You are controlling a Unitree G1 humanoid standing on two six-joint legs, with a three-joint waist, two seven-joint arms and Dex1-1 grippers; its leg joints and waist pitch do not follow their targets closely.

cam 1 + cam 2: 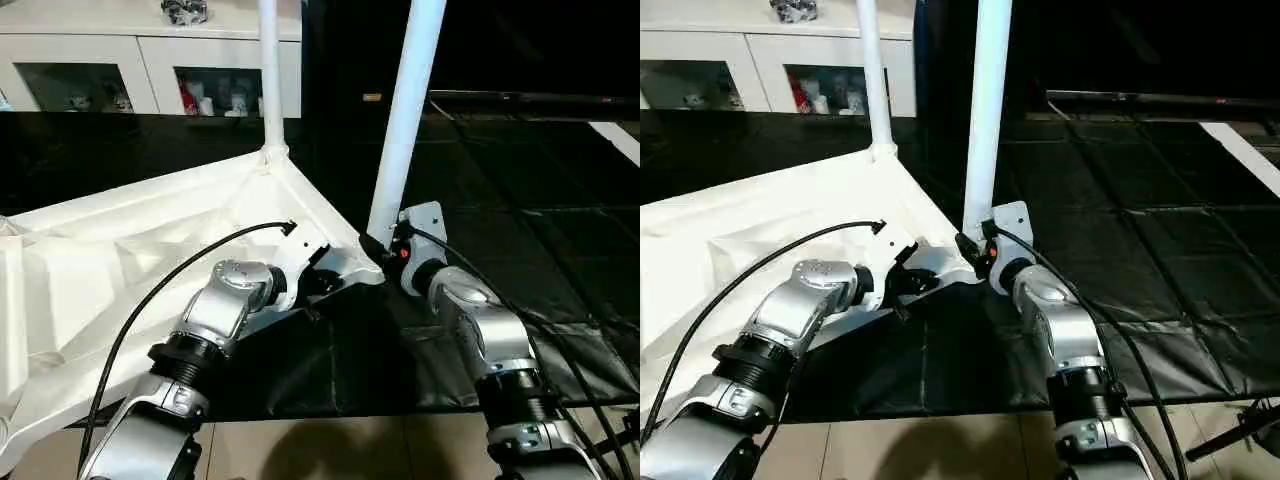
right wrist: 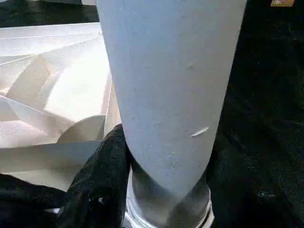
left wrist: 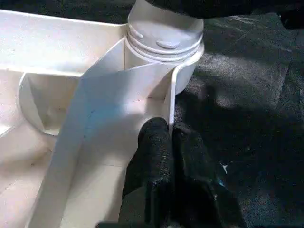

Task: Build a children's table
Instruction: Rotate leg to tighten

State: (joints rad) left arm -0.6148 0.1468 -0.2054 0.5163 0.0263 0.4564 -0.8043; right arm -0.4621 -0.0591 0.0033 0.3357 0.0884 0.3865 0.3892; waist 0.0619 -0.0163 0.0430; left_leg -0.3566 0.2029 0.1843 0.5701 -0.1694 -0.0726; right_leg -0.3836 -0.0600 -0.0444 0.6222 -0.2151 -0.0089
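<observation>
The white table top lies upside down on black floor mats, its ribbed underside facing up and its near right corner pointing toward the robot. Two white legs stand upright in its corner sockets: a far leg at the far corner and a near leg at the near right corner. The right gripper clasps the base of the near leg just above its socket, black fingers on either side of the tube. The left gripper, its fingers pressed together, pinches the thin rim wall of the table top just beside that same socket. Both silver forearms reach in from the near edge, trailing black cables. Beyond the mats, along the far left, stands a white glass-door cabinet with small items on its shelves.
</observation>
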